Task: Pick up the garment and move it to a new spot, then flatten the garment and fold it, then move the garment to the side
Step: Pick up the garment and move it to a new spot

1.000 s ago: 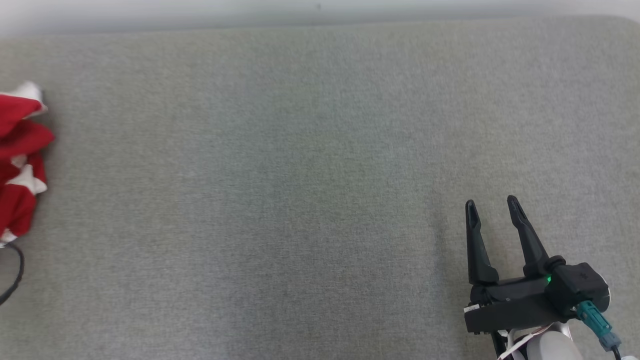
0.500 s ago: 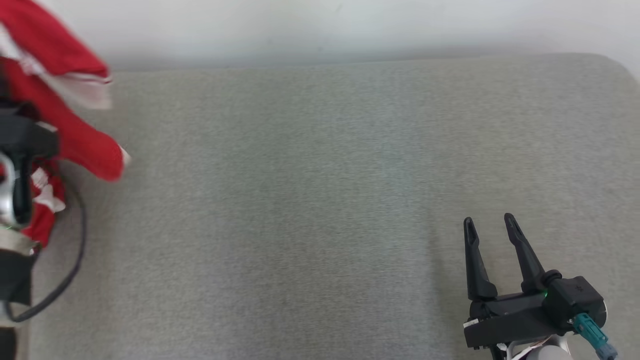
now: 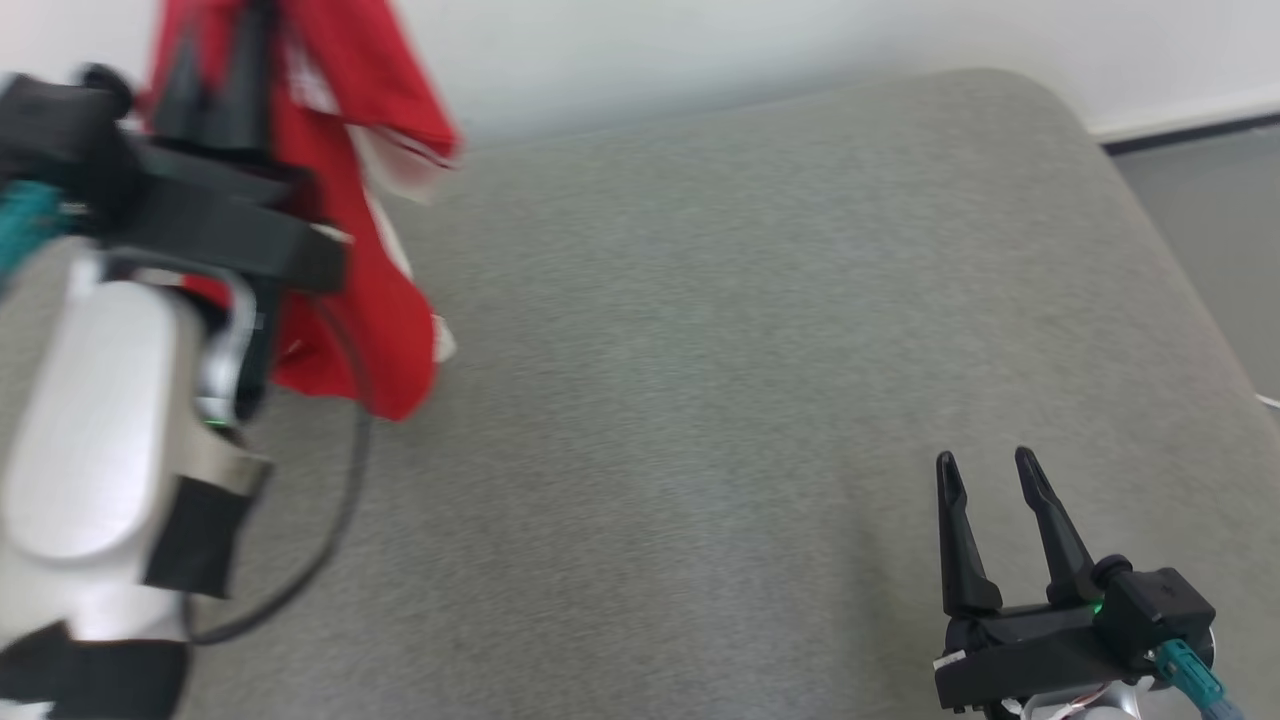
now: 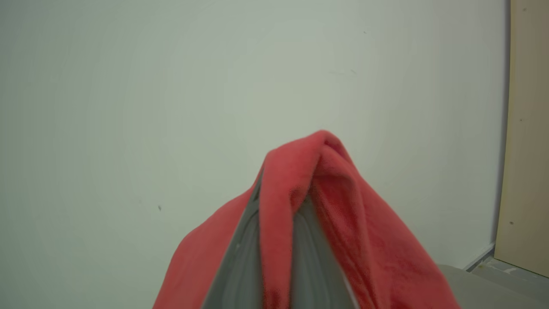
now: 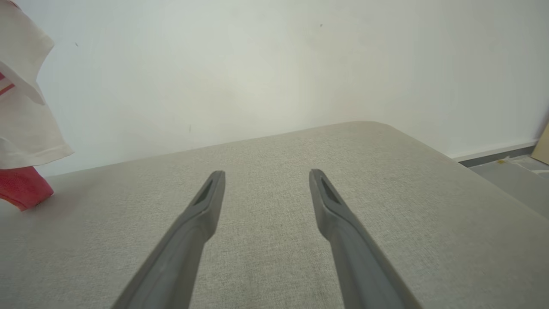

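Garment point(image 3: 340, 300), red with white trim: hanging at 10 o'clock in head view, clenched between the closed fingers of left gripper point(image 3: 225, 70). In left wrist view, draped over both fingers point(image 4: 240, 257), fold peaking near centre. Lower tip close to grey fabric surface point(image 3: 700, 350); contact not discernible. Right gripper point(image 3: 985, 470): at 4 o'clock, released, fingers spread above the surface. Black cable point(image 3: 340, 520) looping at 8 o'clock. White wall point(image 3: 700, 40) at 12 o'clock.
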